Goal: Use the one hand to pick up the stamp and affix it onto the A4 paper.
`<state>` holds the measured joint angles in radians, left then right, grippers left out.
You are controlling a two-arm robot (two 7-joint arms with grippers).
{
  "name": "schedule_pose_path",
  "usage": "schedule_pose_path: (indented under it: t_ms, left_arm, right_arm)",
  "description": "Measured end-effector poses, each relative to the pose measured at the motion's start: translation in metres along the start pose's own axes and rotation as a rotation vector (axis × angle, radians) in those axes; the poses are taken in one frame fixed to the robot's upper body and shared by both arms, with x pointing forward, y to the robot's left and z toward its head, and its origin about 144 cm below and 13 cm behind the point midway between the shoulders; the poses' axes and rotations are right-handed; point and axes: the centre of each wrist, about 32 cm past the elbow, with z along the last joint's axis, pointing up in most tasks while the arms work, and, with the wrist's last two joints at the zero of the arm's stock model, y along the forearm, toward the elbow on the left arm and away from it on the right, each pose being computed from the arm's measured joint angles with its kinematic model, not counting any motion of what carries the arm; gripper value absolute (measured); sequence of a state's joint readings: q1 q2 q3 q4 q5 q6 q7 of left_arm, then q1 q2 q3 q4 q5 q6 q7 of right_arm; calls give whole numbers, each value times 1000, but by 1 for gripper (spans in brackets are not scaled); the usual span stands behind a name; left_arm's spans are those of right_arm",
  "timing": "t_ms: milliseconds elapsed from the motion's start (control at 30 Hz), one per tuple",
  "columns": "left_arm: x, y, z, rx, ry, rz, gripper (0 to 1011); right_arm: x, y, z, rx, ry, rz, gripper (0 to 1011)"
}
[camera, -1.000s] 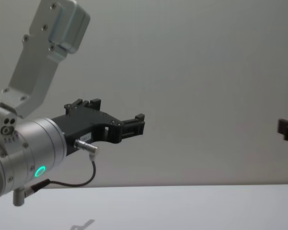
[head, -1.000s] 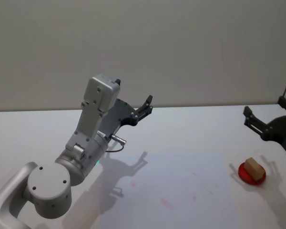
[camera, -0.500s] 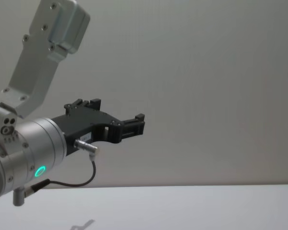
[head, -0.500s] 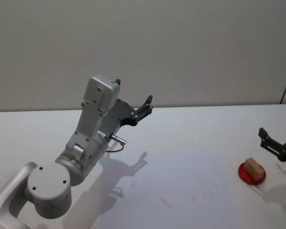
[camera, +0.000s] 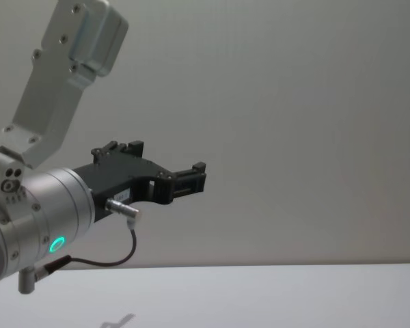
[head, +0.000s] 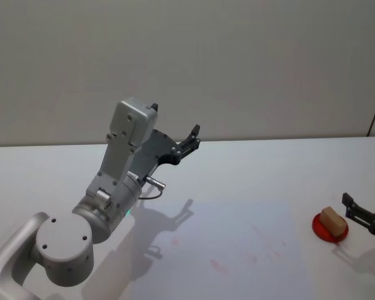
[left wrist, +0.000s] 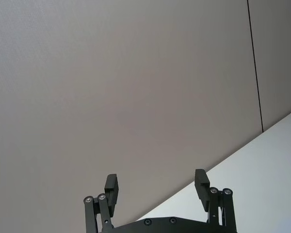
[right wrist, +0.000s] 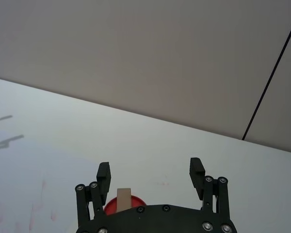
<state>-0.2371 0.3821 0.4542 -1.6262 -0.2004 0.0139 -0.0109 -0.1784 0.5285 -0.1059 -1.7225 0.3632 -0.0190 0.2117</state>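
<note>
Stamp (head: 332,218) on red pad (head: 320,229) near the tabletop's (head: 269,169) right edge. Right tool (right wrist: 150,171), jaws apart, close beside it. Left tool (left wrist: 155,178), jaws apart, raised over the left side.

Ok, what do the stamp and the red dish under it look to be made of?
The stamp is probably wood with a matt finish: a tan block with dull, unshiny faces. The red dish could be plastic or an ink pad: a flat, even red with no gloss, so the look leaves it open.
</note>
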Motion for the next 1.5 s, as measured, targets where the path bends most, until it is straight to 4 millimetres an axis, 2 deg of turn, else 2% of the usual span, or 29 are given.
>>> schedule_pose_path:
  t_ms: [300, 1500]
  left_arm:
    - [0, 0, 0, 0, 0, 0, 1001]
    - [0, 0, 0, 0, 0, 0, 1001]
  right_arm:
    - [3, 1, -10, -38, 6, 13, 1001]
    - [-9, 20, -34, -122, 44, 51, 1001]
